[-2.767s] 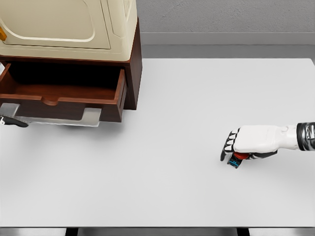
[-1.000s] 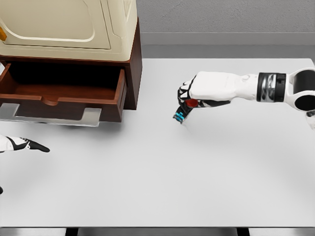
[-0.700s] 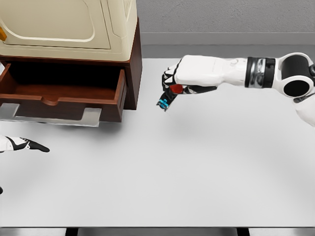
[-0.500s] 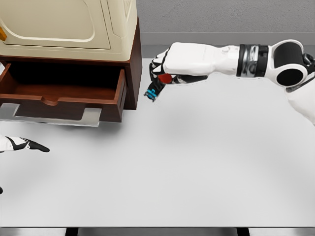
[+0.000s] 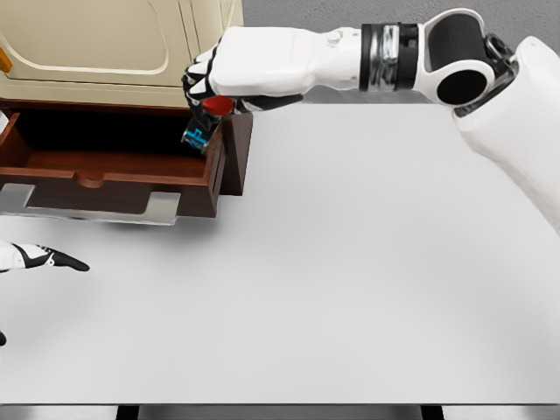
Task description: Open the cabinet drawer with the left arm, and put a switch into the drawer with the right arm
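Observation:
The brown wooden drawer (image 5: 105,188) stands pulled out at the upper left, under a cream cabinet (image 5: 114,44). My right hand (image 5: 210,92) reaches across from the right and hangs above the drawer's right end. Its fingers are curled around the switch (image 5: 199,131), a small red, blue and black part that dangles just over the drawer's inside near its right wall. My left hand (image 5: 39,256) shows only at the left edge, low over the table in front of the drawer, a dark fingertip pointing right.
The white table (image 5: 367,262) spreads to the right and front of the cabinet. A flat grey handle plate (image 5: 162,208) sticks out from the drawer's front. A grey wall runs behind the table.
My right hand has carried the switch from the middle of the table up and left to above the drawer's right end. The left hand has stayed where it was.

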Motion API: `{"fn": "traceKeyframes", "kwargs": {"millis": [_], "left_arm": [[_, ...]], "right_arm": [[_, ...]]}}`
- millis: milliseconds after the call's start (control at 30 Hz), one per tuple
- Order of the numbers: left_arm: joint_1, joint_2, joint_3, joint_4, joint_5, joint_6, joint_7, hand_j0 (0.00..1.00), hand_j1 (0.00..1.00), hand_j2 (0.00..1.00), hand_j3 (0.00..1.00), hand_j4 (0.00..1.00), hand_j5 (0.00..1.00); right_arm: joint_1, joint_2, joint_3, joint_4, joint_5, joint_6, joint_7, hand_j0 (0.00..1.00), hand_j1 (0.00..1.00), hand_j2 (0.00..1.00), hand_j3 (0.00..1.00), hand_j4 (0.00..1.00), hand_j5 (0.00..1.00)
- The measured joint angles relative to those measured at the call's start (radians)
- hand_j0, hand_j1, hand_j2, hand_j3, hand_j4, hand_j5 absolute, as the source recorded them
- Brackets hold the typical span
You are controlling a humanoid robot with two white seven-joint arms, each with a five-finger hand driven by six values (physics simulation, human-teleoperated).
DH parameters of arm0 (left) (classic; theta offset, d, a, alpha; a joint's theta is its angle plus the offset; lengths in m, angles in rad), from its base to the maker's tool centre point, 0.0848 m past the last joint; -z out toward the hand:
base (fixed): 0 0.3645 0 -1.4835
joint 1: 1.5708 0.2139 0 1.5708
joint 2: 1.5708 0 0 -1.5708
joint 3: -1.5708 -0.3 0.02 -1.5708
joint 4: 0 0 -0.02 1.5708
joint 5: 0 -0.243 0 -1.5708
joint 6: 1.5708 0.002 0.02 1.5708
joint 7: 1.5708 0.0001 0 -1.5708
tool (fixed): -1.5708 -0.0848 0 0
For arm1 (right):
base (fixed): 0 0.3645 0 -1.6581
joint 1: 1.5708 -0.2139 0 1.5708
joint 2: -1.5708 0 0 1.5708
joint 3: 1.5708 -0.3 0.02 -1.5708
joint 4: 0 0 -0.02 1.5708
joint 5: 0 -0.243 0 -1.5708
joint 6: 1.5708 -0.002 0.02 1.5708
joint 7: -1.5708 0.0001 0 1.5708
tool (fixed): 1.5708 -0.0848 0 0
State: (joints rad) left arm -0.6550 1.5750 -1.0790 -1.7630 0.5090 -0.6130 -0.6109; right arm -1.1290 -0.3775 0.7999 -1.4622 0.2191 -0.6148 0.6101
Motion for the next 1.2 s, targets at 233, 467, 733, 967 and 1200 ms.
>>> {"fn": "traceKeyframes", "kwargs": {"millis": [233, 467, 733, 967, 1200], "left_arm": [[-0.002, 0.0, 0.0, 0.0, -0.001, 0.0, 0.0, 1.0, 1.0, 1.0, 1.0, 1.0, 1.0], [0.001, -0.001, 0.0, 0.0, 0.0, 0.0, 0.0, 1.0, 1.0, 1.0, 1.0, 1.0, 1.0], [0.001, -0.001, 0.0, 0.0, -0.003, 0.0, 0.0, 1.0, 1.0, 1.0, 1.0, 1.0, 1.0], [0.001, -0.001, -0.001, 0.001, -0.006, -0.001, 0.001, 1.0, 1.0, 1.0, 1.0, 1.0, 1.0], [0.003, -0.001, -0.003, 0.001, -0.006, -0.002, 0.002, 1.0, 1.0, 1.0, 1.0, 1.0, 1.0]], "right_arm": [[-0.081, 0.149, 0.059, 0.166, 0.001, 0.0, 0.0, 0.29, 0.29, 0.29, 0.29, 0.29, 0.29], [-0.12, 0.263, 0.092, 0.345, 0.006, 0.0, 0.001, 0.29, 0.29, 0.29, 0.29, 0.29, 0.29], [-0.143, 0.341, 0.111, 0.499, 0.011, 0.001, 0.0, 0.31, 0.31, 0.31, 0.31, 0.31, 0.31], [-0.152, 0.369, 0.117, 0.585, -0.04, -0.005, 0.0, 0.31, 0.31, 0.31, 0.31, 0.31, 0.31], [-0.153, 0.372, 0.119, 0.604, -0.067, -0.02, -0.002, 1.0, 1.0, 1.0, 1.0, 1.0, 1.0]]}}
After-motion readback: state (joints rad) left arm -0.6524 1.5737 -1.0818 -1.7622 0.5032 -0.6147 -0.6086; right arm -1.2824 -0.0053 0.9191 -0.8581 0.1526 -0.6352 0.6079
